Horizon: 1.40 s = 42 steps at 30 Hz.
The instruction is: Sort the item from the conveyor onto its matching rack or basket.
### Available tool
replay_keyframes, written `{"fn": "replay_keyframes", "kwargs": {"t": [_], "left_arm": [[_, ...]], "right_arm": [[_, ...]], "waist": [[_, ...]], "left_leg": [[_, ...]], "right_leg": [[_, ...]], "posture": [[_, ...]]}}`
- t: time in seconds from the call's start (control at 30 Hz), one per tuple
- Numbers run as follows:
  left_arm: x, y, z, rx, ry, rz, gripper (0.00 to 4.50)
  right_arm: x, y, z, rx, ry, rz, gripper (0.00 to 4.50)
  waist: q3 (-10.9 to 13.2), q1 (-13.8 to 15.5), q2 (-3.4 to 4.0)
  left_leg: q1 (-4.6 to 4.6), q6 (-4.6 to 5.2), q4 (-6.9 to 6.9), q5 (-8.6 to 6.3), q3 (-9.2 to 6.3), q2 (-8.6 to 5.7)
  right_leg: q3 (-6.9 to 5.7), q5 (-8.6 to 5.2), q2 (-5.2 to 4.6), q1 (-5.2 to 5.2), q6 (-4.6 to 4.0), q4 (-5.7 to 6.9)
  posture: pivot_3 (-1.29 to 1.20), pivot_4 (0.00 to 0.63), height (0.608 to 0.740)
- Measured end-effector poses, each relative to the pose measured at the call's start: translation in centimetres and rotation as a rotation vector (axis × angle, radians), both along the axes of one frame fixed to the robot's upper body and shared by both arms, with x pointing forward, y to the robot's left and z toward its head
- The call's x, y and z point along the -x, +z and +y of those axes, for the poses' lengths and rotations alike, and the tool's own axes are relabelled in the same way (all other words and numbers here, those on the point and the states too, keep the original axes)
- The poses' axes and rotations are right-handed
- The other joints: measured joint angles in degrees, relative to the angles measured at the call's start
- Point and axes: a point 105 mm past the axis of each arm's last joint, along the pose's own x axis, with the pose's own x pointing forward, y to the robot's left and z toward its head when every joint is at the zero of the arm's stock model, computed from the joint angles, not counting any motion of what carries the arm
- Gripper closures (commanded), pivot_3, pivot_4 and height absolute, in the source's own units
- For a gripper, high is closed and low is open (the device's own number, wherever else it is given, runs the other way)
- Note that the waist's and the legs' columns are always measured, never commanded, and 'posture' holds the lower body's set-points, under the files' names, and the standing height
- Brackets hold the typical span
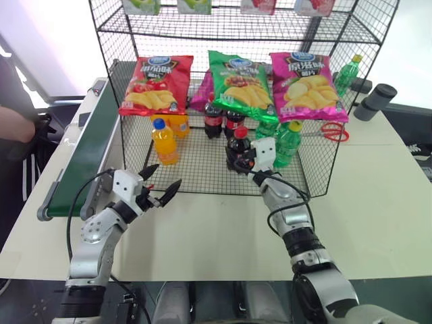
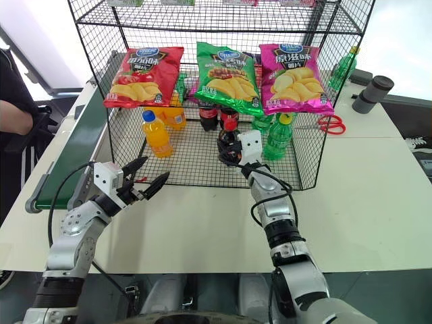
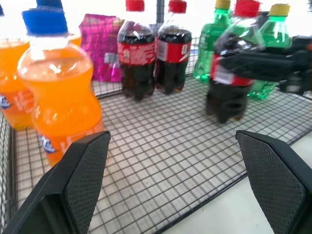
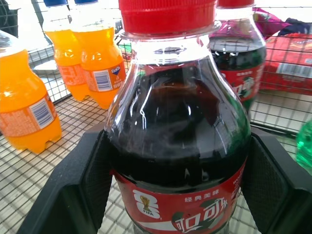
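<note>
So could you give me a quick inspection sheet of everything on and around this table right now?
Surface: pale table, bare in front of the rack.
Job's things: cola bottle upright on the mesh floor of the black wire rack, near two more cola bottles; green conveyor along the table's left side, nothing seen on it.
Clutter: orange drink bottles, green bottles, three crisp bags hung on the rack, red scissors and a dark cylinder beyond.
Claws: right claw shut on the cola bottle; left claw open, holding nothing, outside the rack.
Cables: black cables loop along both arms.
Surroundings: a person's arm at the far left.
</note>
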Motion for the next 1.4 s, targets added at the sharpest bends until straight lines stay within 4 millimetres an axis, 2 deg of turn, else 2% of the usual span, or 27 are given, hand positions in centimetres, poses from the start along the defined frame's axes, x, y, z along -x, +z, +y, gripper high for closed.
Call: {"fn": "replay_keyframes", "kwargs": {"t": [0.23, 0.3, 0.33, 0.63, 0.77, 0.97, 1.2, 1.3, 1.4], "left_arm": [[0.2, 0.3, -0.7, -0.006, -0.030, 0.001, 0.13], [0.2, 0.2, -0.8, -0.008, -0.031, 0.005, 0.00], [0.2, 0.2, -0.8, -0.009, -0.034, 0.006, 0.00], [0.2, -0.1, -1.5, -0.014, -0.061, 0.025, 0.00], [0.1, -0.2, -1.6, -0.017, -0.057, 0.035, 0.00], [0.0, -0.4, -1.5, -0.022, -0.046, 0.050, 0.00], [-0.2, -0.8, -0.9, -0.048, -0.033, 0.078, 0.00], [-0.3, -1.2, 0.3, -0.085, -0.013, 0.099, 0.00], [-0.4, -1.4, 1.6, -0.109, 0.007, 0.109, 0.00]], "right_arm": [[-1.1, -0.1, 1.0, -0.015, 0.009, 0.012, 1.47], [-1.2, -0.3, 1.1, -0.021, 0.016, 0.018, 0.43], [-1.2, -0.4, 1.1, -0.024, 0.020, 0.020, 0.08], [-0.9, 0.7, 0.5, -0.018, 0.024, -0.049, 0.08], [0.2, 1.7, -1.1, 0.024, 0.046, -0.115, 0.08], [3.4, 1.7, -3.9, 0.078, 0.120, -0.106, 0.08], [8.8, 1.9, -8.1, 0.211, 0.198, -0.042, 0.08], [11.3, 1.9, -9.9, 0.262, 0.224, 0.014, 0.08], [13.0, 2.1, -11.4, 0.285, 0.224, 0.060, 0.08]], "waist": [[0.00, -0.01, 0.01], [0.00, -0.02, 0.01], [0.00, -0.02, 0.01], [0.00, 0.01, 0.01], [0.00, 0.08, 0.01], [-0.01, 0.07, 0.02], [-0.01, 0.46, 0.04], [-0.01, 0.39, 0.03], [-0.01, 0.39, 0.03]], "left_leg": [[0.00, -0.01, 0.00, 0.00, 0.01, -0.01], [0.00, -0.01, 0.00, 0.00, 0.01, -0.01], [0.00, -0.01, 0.00, 0.00, 0.01, -0.01], [0.04, -0.01, 0.00, 0.00, 0.01, -0.01], [0.04, -0.01, 0.00, 0.00, 0.00, -0.01], [0.07, -0.01, -0.01, 0.00, -0.01, -0.01], [0.28, 0.00, -0.03, -0.01, -0.03, -0.01], [0.39, 0.01, -0.04, -0.02, -0.01, -0.01], [0.53, 0.01, -0.05, -0.02, -0.01, 0.00]], "right_leg": [[0.00, 0.00, -0.04, 0.00, 0.00, 0.01], [0.00, 0.00, -0.04, 0.00, 0.00, 0.01], [0.00, 0.00, -0.05, 0.00, 0.00, 0.01], [0.01, 0.00, -0.07, 0.02, 0.00, 0.05], [0.01, 0.00, -0.09, 0.03, 0.00, 0.04], [0.03, 0.00, -0.09, 0.05, 0.00, 0.04], [0.02, -0.01, -0.09, 0.28, -0.02, -0.03], [0.03, -0.02, -0.08, 0.38, -0.03, -0.06], [0.04, -0.03, -0.06, 0.51, -0.05, -0.08]], "posture": [[0.00, 0.150, 0.740], [0.00, 0.150, 0.740], [0.00, 0.150, 0.740], [0.00, 0.150, 0.740], [0.00, 0.150, 0.740], [0.00, 0.150, 0.740], [0.00, 0.150, 0.740], [0.00, 0.150, 0.740], [0.00, 0.150, 0.740]]}}
